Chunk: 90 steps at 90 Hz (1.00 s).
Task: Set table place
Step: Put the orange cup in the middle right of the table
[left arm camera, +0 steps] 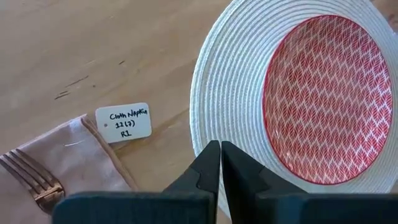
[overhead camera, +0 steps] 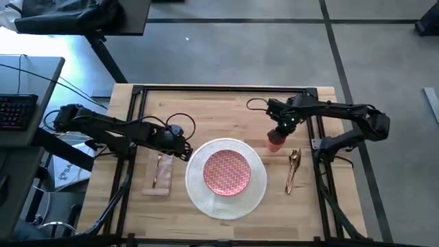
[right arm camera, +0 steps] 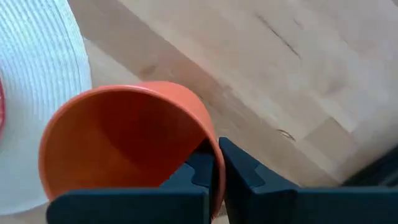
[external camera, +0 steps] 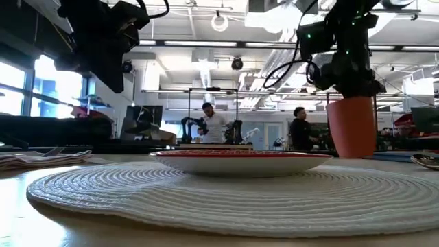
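Observation:
A red-patterned plate (overhead camera: 227,171) lies in the middle of a round white woven placemat (overhead camera: 199,195) on the table (overhead camera: 206,110). To the mat's left, a copper fork (left arm camera: 31,177) rests on a beige napkin (overhead camera: 161,177) with a paper tag (left arm camera: 123,122). More copper cutlery (overhead camera: 293,168) lies to the mat's right. My left gripper (left arm camera: 221,152) is shut and hangs high over the mat's left edge, touching nothing. My right gripper (overhead camera: 277,132) is shut on the orange cup (overhead camera: 275,143) by the mat's far right edge. My right gripper holds the orange cup by its rim (right arm camera: 210,146), one finger inside the cup and one outside the wall. The fingers come from above, pointing down. The cup (external camera: 353,127) stands nearly upright, mouth up; its base shows just beyond the mat, but I cannot tell whether it rests on the table.
Black frame rails (overhead camera: 226,89) run along the table's far side and down both sides under the arms. A grey desk with a keyboard (overhead camera: 17,110) stands off the table's left. Bare wood lies beyond the mat at the far side. People stand in the room behind (external camera: 212,127).

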Tool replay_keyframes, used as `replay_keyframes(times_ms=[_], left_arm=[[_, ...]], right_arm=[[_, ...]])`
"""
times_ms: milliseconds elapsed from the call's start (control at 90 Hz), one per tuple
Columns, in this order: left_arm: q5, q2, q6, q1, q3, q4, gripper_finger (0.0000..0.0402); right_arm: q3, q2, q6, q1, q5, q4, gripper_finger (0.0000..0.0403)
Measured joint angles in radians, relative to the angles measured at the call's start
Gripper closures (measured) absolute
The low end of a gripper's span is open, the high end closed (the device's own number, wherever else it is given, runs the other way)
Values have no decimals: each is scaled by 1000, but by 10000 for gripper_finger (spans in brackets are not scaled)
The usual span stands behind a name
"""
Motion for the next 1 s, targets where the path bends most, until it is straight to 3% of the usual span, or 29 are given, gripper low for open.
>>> replay_keyframes(times_ms=[189, 456, 833, 1000], left_arm=[[3, 0, -1, -2, 0, 10, 401], [4, 0, -27, -2, 0, 13, 402], [2, 0, -27, -2, 0, 23, 402], [0, 0, -27, -2, 0, 43, 402]], right_arm=[[-47, -4, -20, 5, -1, 30, 402], [-6, -19, -32, 19, 52, 47, 395], [26, -81, -51, 10, 48, 19, 240], [26, -75, -49, 10, 103, -7, 220]])
